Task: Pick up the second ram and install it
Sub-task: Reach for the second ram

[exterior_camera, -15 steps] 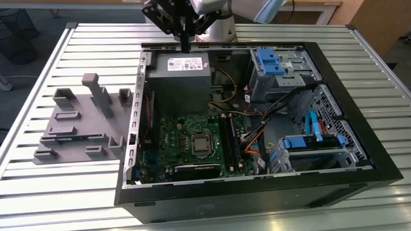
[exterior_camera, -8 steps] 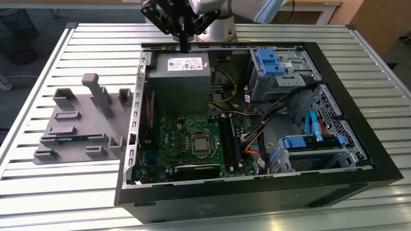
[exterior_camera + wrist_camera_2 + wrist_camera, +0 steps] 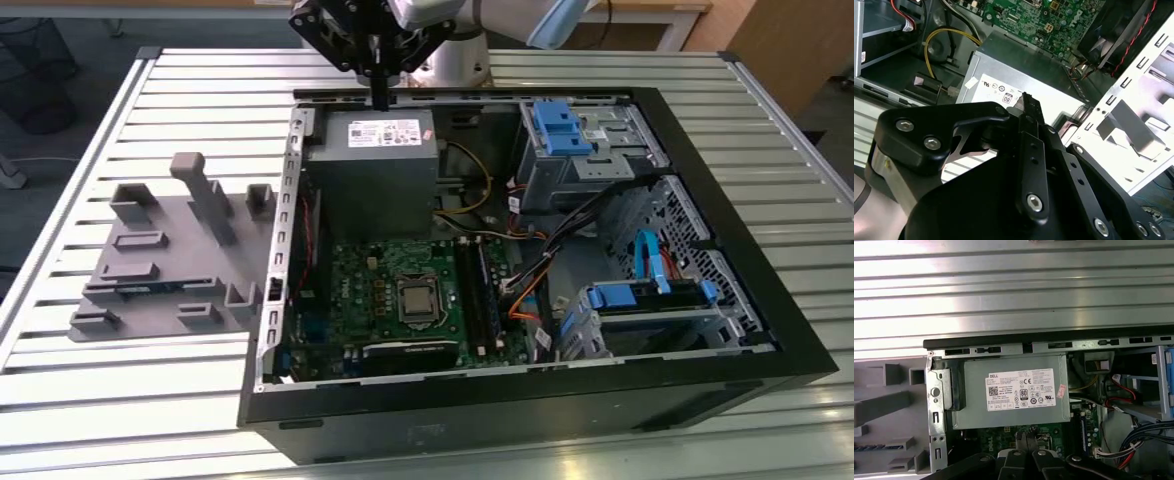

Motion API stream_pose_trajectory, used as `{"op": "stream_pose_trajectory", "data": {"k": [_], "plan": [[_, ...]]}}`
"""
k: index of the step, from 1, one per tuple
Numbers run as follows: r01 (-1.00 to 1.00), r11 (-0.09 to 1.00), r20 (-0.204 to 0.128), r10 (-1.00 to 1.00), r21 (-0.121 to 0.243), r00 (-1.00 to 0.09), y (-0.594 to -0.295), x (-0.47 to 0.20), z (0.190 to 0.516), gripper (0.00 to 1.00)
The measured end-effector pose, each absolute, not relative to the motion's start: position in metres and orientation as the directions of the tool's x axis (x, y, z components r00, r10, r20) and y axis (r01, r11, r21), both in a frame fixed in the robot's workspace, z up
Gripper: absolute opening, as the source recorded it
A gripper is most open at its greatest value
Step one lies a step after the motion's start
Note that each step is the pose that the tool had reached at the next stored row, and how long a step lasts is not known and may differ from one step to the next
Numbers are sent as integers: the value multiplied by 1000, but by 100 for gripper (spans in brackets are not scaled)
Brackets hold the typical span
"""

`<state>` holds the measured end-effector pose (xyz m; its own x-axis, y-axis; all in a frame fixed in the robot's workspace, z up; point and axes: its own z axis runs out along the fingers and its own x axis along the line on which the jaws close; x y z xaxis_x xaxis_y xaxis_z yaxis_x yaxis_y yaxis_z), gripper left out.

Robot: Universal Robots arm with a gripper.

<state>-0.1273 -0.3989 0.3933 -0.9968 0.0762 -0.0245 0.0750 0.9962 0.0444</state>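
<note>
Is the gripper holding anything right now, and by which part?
Nothing: the gripper is shut and empty, near the grey power supply.

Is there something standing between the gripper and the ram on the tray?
Only the case wall stands between the gripper and the ram in the tray. The gripper hangs above the power supply, seemingly higher than the wall; overhead nothing visible blocks.

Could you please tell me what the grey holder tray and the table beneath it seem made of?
The grey holder tray looks like matte plastic: uniform dull grey, no glints. The table seems bare metal: silvery slats with bright reflections.
</note>
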Motion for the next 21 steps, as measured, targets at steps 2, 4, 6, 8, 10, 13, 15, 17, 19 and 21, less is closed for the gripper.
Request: {"op": "stream_pose_trajectory", "data": {"k": [2,4,6,8,10,13,15,17,19,21], "plan": [[75,996,-24,76,44,-997,-399,-128,393,11],[75,996,-24,76,44,-997,-399,-128,393,11],[75,996,-24,76,44,-997,-399,-129,393,11],[75,996,-24,76,44,-997,-399,-129,393,11],[75,996,-24,76,44,-997,-399,-130,393,11],[75,996,-24,76,44,-997,-399,-130,393,11],[75,996,-24,76,44,-997,-399,-131,393,11],[75,996,-25,76,44,-997,-399,-131,393,11],[75,996,-24,76,44,-997,-399,-132,393,11],[75,996,-24,76,44,-997,-399,-133,393,11]]}}
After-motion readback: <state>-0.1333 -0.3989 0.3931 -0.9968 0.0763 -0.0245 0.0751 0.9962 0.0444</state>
